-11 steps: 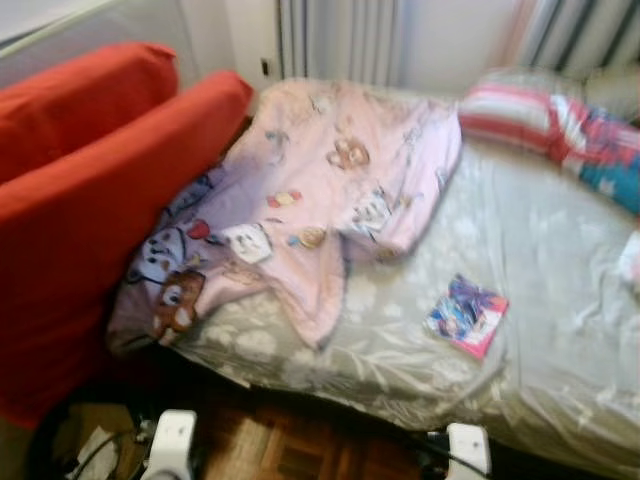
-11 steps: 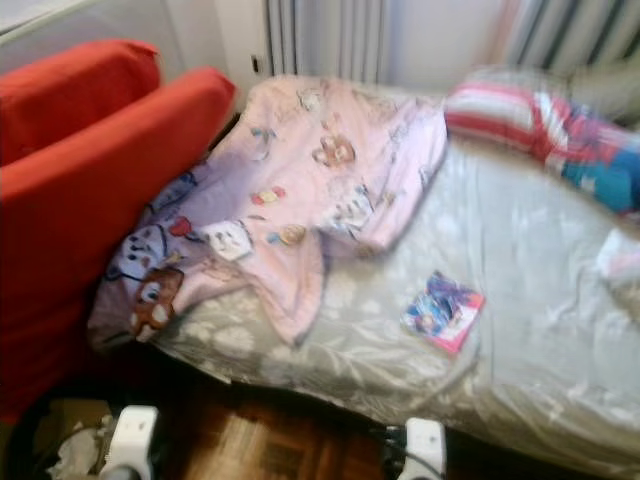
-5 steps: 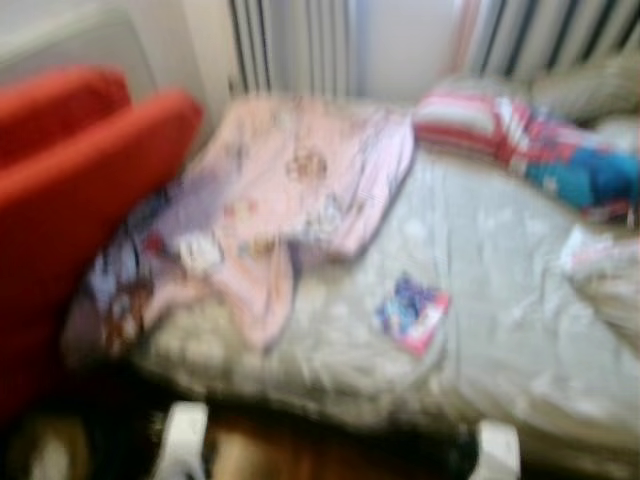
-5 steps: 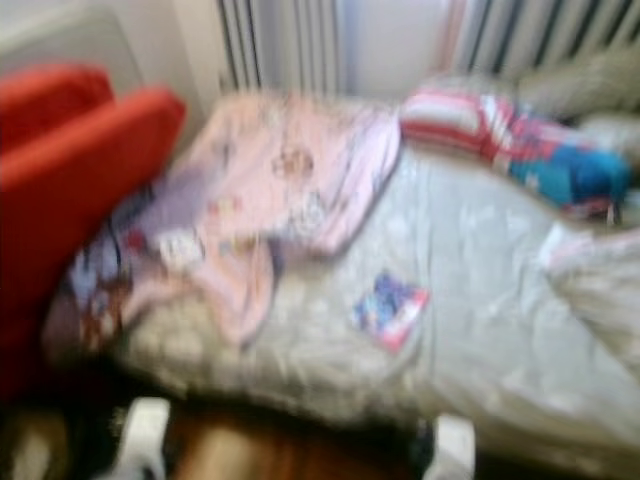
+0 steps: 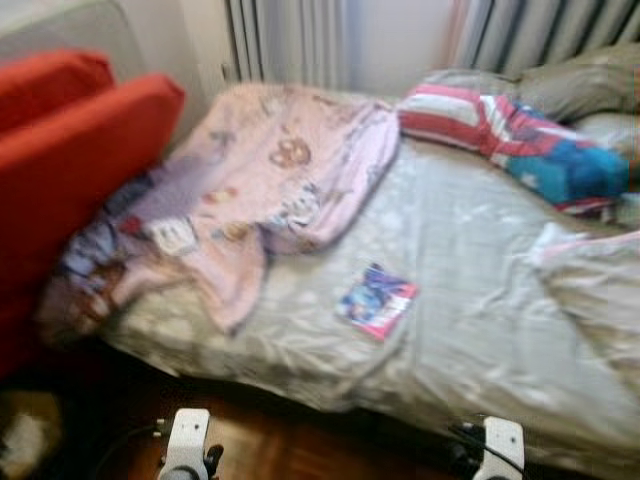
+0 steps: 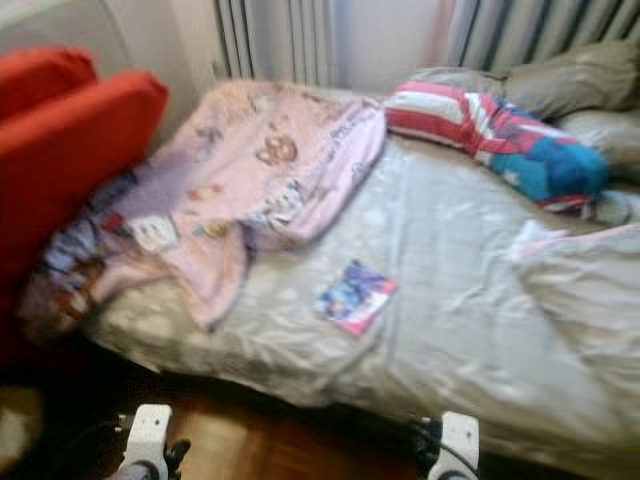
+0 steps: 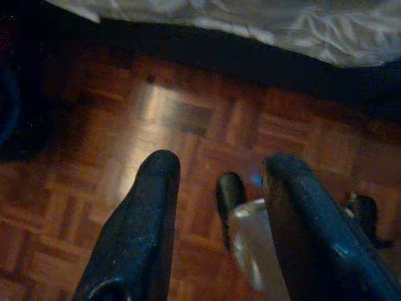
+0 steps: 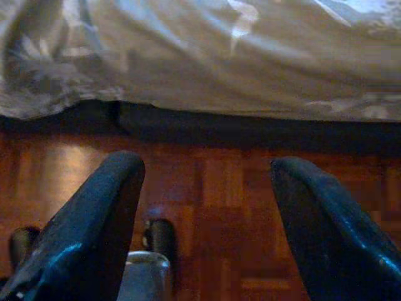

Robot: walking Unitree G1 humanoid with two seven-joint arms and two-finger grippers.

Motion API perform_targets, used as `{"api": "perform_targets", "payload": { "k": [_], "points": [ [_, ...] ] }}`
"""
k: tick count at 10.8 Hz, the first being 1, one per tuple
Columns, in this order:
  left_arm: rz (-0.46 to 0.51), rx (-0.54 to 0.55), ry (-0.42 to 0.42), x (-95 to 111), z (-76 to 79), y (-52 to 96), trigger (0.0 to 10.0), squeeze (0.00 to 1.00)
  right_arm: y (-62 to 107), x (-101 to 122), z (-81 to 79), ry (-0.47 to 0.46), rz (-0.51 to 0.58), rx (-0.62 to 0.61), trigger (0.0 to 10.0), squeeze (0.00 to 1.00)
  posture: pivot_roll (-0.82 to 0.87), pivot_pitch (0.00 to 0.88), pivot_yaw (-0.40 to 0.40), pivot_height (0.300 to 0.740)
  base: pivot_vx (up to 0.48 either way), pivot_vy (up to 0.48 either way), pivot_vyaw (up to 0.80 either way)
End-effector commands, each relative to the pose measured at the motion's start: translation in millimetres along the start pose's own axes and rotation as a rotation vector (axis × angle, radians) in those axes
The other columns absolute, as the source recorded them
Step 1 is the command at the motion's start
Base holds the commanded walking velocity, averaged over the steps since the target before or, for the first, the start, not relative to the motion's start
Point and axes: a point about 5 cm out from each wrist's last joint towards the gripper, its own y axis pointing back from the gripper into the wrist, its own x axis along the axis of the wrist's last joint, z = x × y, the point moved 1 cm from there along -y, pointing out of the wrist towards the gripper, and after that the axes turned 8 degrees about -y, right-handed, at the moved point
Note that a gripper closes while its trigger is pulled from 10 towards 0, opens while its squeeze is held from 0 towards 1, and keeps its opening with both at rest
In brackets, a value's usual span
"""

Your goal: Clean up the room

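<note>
Panning right has revealed more bed (image 5: pixel 480 300), where a blurred, perhaps illustrated booklet (image 5: pixel 377 300) lies (no legible writing); both idle grippers, left gripper (image 7: pixel 219 188) and right gripper (image 8: pixel 207 188), hang spread, holding nothing.

One booklet (image 5: pixel 376 301), two red cushions (image 5: pixel 75 160)

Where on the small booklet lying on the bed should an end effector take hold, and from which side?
Likely the booklet's near edge, coming from the bed's front side: it lies flat on soft sheet, alone, nearest that edge, so a finger could press under it.
</note>
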Motion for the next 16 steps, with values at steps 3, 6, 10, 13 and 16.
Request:
{"api": "perform_targets", "payload": {
  "k": [3, 6, 10, 13, 16],
  "points": [
    [-0.02, 0.007, -0.003, -7.4, -2.4, 2.0, 10.0, 0.0, 0.7, -7.0, -7.0, 0.002, -0.023, 0.019, 10.0, 0.0, 0.08, 0.096, -0.01, 0.74, 0.0, -0.281, -0.75],
    [-0.026, 0.007, -0.013, -9.6, -5.1, 2.8, 10.0, 0.0, 1.3, -8.4, -8.1, -0.008, -0.013, 0.018, 10.0, 0.0, 0.08, 0.074, 0.0, 0.74, 0.0, -0.284, 0.0],
    [-0.011, -0.002, -0.023, -4.6, -2.1, 1.3, 10.0, 0.0, 1.6, -12.4, -8.3, 0.025, -0.046, 0.025, 10.0, 0.0, 0.09, 0.05, -0.013, 0.74, 0.0, -0.217, -0.18],
    [-0.009, -0.007, -0.023, -3.5, 0.4, 0.9, 10.0, 0.0, 0.5, -9.3, -12.1, 0.046, -0.041, 0.036, 10.0, 0.0, 0.08, 0.051, -0.01, 0.74, 0.0, -0.194, -0.66],
    [-0.008, -0.01, -0.023, -2.7, 1.0, 0.6, 10.0, 0.0, 0.5, -8.5, -11.5, 0.063, -0.033, 0.032, 10.0, 0.0, 0.08, 0.063, -0.008, 0.74, 0.0, -0.29, 0.0]
  ]
}}
